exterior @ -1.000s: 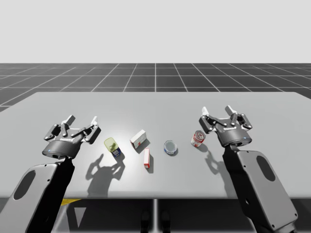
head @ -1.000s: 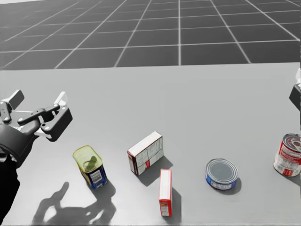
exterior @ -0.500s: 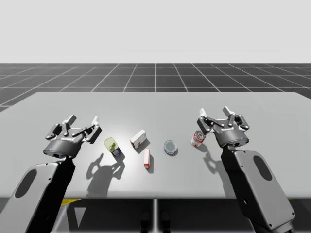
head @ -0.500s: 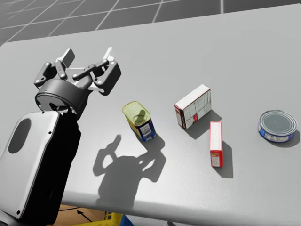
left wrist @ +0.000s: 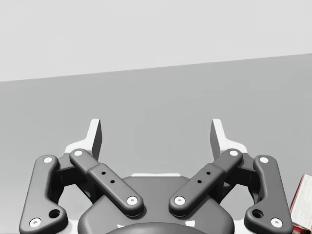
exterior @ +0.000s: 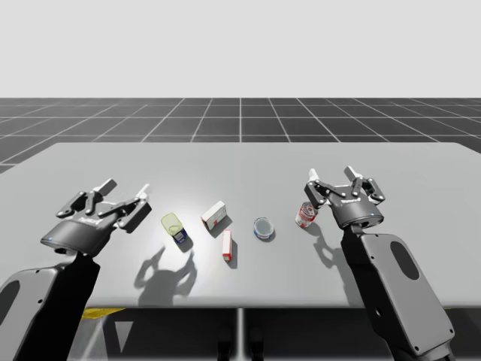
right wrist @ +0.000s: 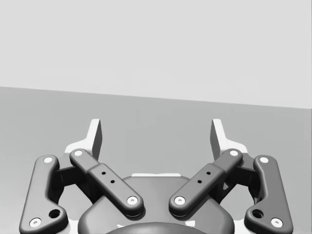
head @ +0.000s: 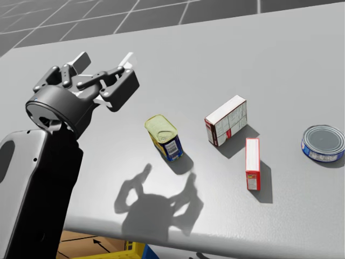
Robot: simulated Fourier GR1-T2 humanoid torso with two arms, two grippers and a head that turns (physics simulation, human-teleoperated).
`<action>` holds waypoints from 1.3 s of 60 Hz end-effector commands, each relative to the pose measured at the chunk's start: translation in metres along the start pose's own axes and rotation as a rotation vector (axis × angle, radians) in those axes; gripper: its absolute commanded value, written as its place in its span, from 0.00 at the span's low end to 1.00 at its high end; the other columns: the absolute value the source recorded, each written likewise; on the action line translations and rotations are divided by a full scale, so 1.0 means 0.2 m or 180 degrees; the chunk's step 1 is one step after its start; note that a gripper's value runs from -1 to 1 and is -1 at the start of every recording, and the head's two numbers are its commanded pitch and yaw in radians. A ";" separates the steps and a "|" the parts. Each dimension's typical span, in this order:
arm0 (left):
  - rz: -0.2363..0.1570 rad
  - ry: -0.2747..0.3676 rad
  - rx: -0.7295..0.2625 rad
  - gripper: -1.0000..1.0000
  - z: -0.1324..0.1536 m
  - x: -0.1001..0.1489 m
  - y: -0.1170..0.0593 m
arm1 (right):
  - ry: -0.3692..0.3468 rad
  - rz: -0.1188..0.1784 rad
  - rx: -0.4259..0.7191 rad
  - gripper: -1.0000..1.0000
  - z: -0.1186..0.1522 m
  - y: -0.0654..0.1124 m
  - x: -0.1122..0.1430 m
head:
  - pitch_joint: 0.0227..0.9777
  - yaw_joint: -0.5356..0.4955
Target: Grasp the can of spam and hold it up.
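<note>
Not much done on this one yet: the spam can (head: 164,137) sits on the tabletop (head: 280,65) with nothing touching it, so the reach, the grasp and the lift are all left to do. Left gripper (head: 105,62) is spread wide and empty, hovering above the tabletop with the can off to its right and lower down, clearly apart from it. The can looks to be standing on its base, pale lid up. The lid's long axis runs diagonally, with the far end angled toward the left gripper, I think. Right gripper (exterior: 334,179) is spread too, well off on the can's other side.
</note>
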 end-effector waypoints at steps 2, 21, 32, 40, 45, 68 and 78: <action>-0.0004 0.0174 -0.0299 0.00 0.11 0.02 -0.02 | 0.0000 -0.0025 -0.0019 0.00 0.00 -0.01 0.00 | 0.84 0.84; -0.0148 0.0216 -0.0850 0.00 0.31 -0.08 0.08 | -0.0008 -0.0067 -0.0042 0.00 0.00 -0.02 0.01 | 0.84 0.84; -0.0162 0.0487 -0.1121 0.00 0.37 -0.27 0.12 | -0.0007 -0.0091 -0.0051 0.00 0.00 -0.03 0.01 | 0.84 0.83; -0.0124 0.0629 -0.1200 0.00 0.38 -0.37 0.12 | -0.0010 -0.0093 -0.0052 0.00 0.00 -0.03 0.01 | 0.85 0.83; -0.0036 0.0714 -0.1264 0.00 0.37 -0.43 0.12 | -0.0013 -0.0096 -0.0053 0.00 0.00 -0.04 0.01 | 0.85 0.84; -0.0059 0.0838 -0.1304 0.00 0.20 -0.56 0.03 | -0.0068 -0.0083 -0.0088 0.00 -0.01 -0.05 0.02 | 0.84 0.84; -0.0043 0.0873 -0.1215 0.00 0.12 -0.59 0.01 | -0.0068 -0.0076 -0.0091 0.00 -0.01 -0.05 0.02 | 0.85 0.83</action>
